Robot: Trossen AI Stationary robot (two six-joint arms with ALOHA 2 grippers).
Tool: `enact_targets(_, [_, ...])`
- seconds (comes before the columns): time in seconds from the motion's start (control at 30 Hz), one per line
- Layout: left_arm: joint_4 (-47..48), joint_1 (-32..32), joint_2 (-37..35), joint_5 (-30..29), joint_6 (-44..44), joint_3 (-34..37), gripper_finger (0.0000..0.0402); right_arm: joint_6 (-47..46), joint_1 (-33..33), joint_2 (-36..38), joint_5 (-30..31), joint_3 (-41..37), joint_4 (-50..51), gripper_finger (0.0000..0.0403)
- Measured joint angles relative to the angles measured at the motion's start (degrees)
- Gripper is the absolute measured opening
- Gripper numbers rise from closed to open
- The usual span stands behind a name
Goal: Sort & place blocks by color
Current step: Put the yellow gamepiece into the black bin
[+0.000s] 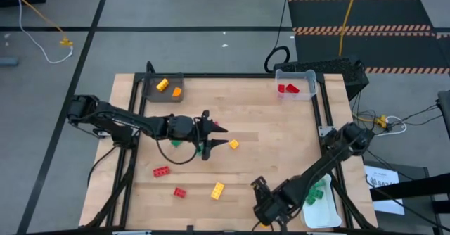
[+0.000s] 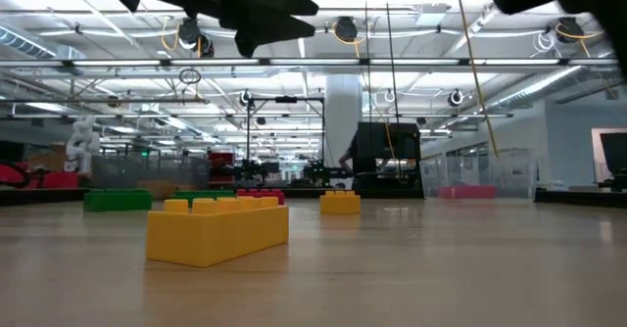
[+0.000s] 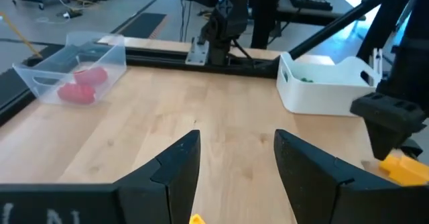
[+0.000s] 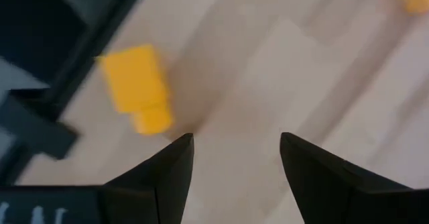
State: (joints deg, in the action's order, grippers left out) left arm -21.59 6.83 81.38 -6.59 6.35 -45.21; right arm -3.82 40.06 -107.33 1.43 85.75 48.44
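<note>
Loose blocks lie on the wooden table: a small yellow one (image 1: 233, 144), a larger yellow one (image 1: 218, 190), three red ones (image 1: 162, 171) (image 1: 180, 192), and green ones (image 1: 176, 143) partly under my left arm. My left gripper (image 1: 223, 137) hovers open at mid-table, just left of the small yellow block, with nothing between its fingers (image 3: 181, 163). My right gripper (image 1: 261, 205) is open above the near edge and points steeply down. A yellow block (image 4: 137, 86) lies on the wood beside its fingers, clear of them.
A dark grey tray (image 1: 151, 91) at the far left holds yellow and orange blocks. A clear tray (image 1: 306, 77) at the far right holds red ones. A white tray (image 1: 330, 214) at the near right holds green ones. The table's black frame edge (image 4: 80, 56) runs close to my right gripper.
</note>
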Motion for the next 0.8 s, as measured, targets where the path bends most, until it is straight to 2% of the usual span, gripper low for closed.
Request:
enact_targets(0.33, [0.00,2.21,0.00,0.02,0.45,0.00,0.0193,-8.08,2.89,-2.70,-6.09,1.07,-3.61,0.0283])
enact_targets(0.57, [0.27,3.46,0.00,0.02,1.32,0.00,0.0193,-7.46,4.39,-5.89,-5.50,1.10,-7.71,0.0303])
enact_targets(0.7, [0.32,3.49,0.00,0.02,1.33,0.00,0.0193,-5.74,4.43,-7.10,-3.83,1.07,-5.87,0.0300])
enact_targets(0.8, [0.42,3.47,0.00,0.02,1.38,0.00,0.0193,-4.39,4.43,-7.04,-0.36,1.07,-5.96,0.0298])
